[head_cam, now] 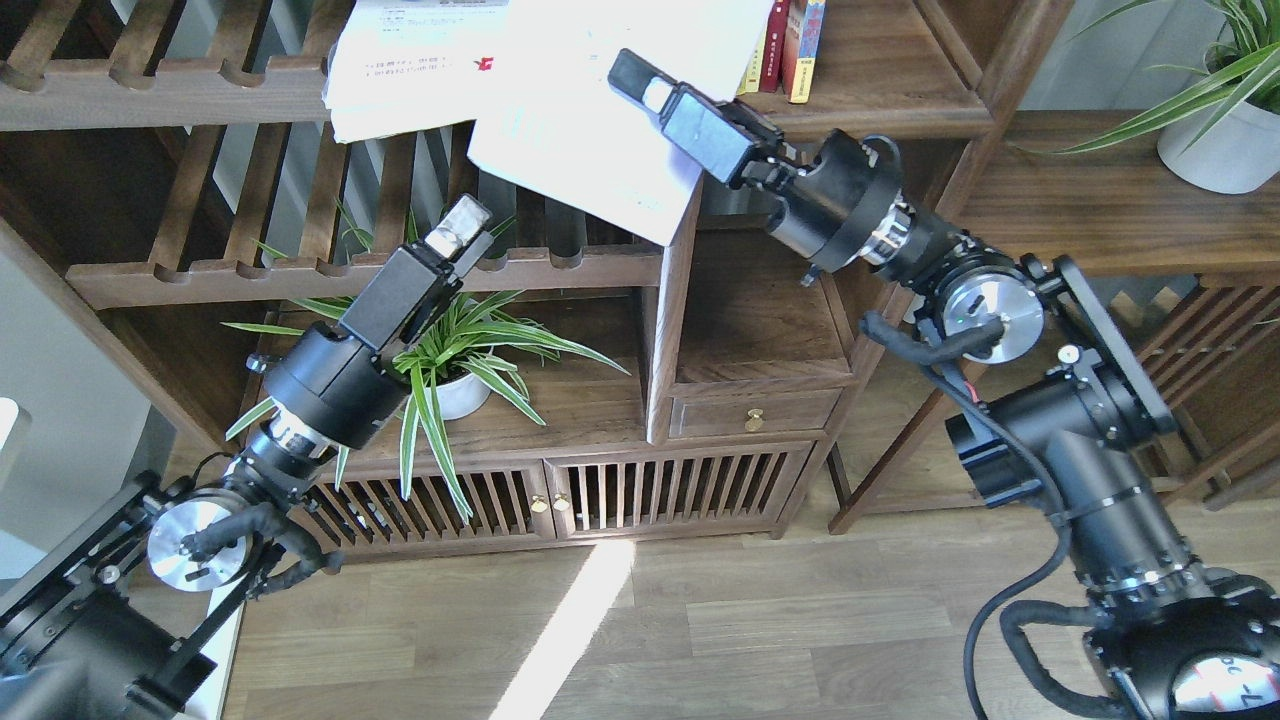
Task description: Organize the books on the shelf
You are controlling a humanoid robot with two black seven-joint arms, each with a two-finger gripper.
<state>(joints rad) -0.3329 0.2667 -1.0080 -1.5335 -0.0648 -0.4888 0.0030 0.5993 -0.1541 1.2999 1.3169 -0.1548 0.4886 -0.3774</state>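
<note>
My right gripper (pixel 640 82) is shut on a pale lavender-white book (pixel 590 140) and holds it tilted in front of the shelf's upright side wall (pixel 672 300). The book's lower corner hangs over the top of that wall. The shelf (pixel 870 105), a narrow compartment with a solid plank, lies just right of the gripper. A larger white book with a red mark (pixel 400 75) lies on the slatted rack at top left. My left gripper (pixel 465 228) is open and empty, below and left of the held book. The dark red-black book is in view.
Several books (pixel 790 40) stand upright at the shelf's left end. A potted spider plant (pixel 450 360) sits under my left arm on a low cabinet (pixel 560 490). A small drawer (pixel 755 412) is below the shelf. A white plant pot (pixel 1215 145) stands on the wide board at right.
</note>
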